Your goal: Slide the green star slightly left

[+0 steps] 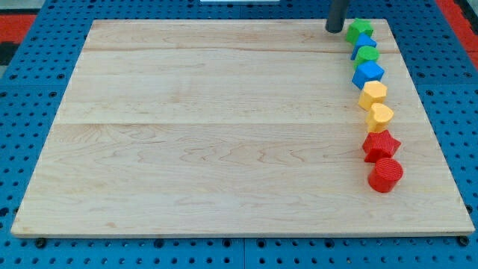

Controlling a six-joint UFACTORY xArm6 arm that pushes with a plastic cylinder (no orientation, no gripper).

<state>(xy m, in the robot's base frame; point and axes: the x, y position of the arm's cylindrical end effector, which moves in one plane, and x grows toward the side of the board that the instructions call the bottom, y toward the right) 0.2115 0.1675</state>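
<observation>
Bare rod, no jaws; my tip (334,31) down on the board. Just right of it: small green plastic star block (359,30). Probably light, rigid, easy-sliding; best pushed from its far right edge.

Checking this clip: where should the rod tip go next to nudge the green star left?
Probably swing my tip around to the green star's right side. It now sits at the star's left edge, so it cannot push leftward. The blue block crowds the star from below.
</observation>
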